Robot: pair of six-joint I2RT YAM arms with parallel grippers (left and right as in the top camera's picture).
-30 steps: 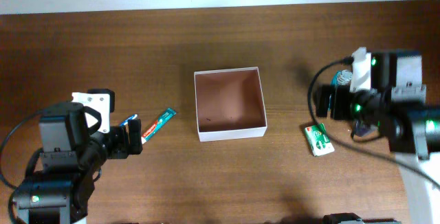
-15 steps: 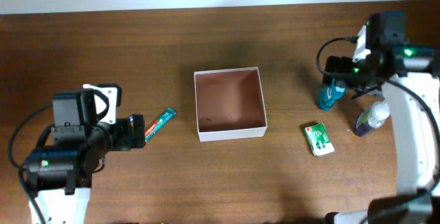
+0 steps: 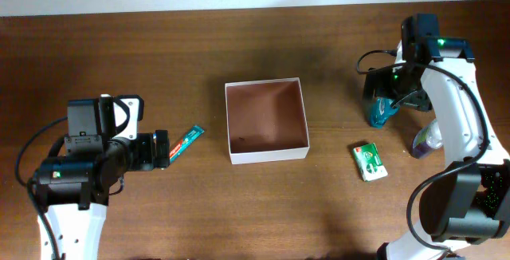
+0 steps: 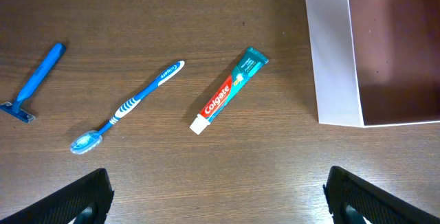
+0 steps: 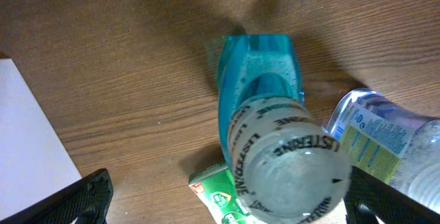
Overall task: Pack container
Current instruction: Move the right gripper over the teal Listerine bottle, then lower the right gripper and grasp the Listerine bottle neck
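Observation:
The container, a square white-walled box with a reddish-brown inside, stands mid-table and shows at the top right of the left wrist view. A Colgate toothpaste tube lies left of it. My left gripper is open and empty above the table near the tube. My right gripper is open above an upright teal Listerine bottle, which stands right of the container; the cap sits between the fingers, apart from them.
A blue toothbrush and a blue razor lie left of the tube. A small green carton lies below the teal bottle. A clear bottle stands at the far right, also in the right wrist view.
My right arm has swung down and back to sit over the teal bottle. My left gripper has shifted slightly right, toward the toothpaste tube.

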